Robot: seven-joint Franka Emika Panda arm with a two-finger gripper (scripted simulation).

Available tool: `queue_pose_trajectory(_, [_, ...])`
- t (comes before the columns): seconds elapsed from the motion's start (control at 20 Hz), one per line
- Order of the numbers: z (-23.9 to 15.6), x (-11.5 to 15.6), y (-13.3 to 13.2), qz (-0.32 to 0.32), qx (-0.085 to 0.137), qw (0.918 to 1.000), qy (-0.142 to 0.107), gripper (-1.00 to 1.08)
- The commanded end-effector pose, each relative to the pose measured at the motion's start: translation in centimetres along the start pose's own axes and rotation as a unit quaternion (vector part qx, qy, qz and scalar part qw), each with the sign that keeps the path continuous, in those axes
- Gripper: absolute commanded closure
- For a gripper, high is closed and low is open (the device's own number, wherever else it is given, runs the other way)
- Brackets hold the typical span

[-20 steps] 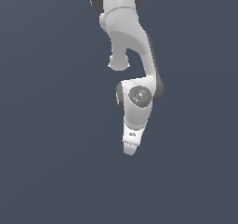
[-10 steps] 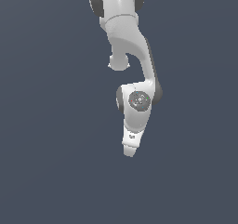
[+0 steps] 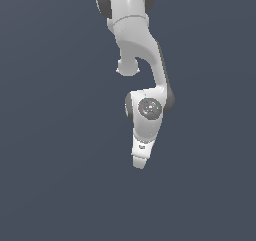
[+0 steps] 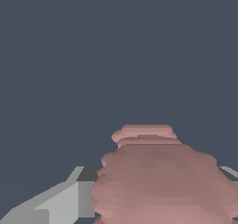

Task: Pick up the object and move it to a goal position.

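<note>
Up close, the object is a lumpy, rounded mass of pinkish-brown, its surface built of stacked, ridged bands like soft terraces, with a smaller flattened cap on top of a broader bulging body. It has a matte, clay-like look with no shine. In the wrist view it fills the space between my fingers, which show as pale grey, flat-faced, angular blocks with a darker inner strip; one finger is plain to see on one side and only a sliver of the other peeps past the object on the far side. I am pinching the object between them, my fingers pressed against its flanks.

From the exterior view my arm is smooth, glossy white plastic with rounded joint housings and dark grey caps at the pivots, one disc on the wrist carrying tiny coloured dots. My gripper points downward and tapers to a narrow white tip; from this side the object itself is too small or hidden to make out.

Everything around is a uniform, flat slate-blue expanse with no edges, seams, shadows or texture, so I cannot tell floor from wall.
</note>
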State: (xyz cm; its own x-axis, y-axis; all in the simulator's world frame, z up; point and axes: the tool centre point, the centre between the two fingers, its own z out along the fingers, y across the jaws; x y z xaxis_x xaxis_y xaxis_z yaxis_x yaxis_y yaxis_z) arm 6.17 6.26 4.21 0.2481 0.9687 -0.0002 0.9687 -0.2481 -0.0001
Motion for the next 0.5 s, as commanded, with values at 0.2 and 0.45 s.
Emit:
queue_pose_trajectory(0.2, [-0.3, 0.4, -0.8, 0.0, 0.0, 1.0, 0.0, 1.08])
queue_pose_trajectory(0.45, [-0.8, 1.1, -2.5, 0.0, 0.0, 1.0, 0.0, 1.08])
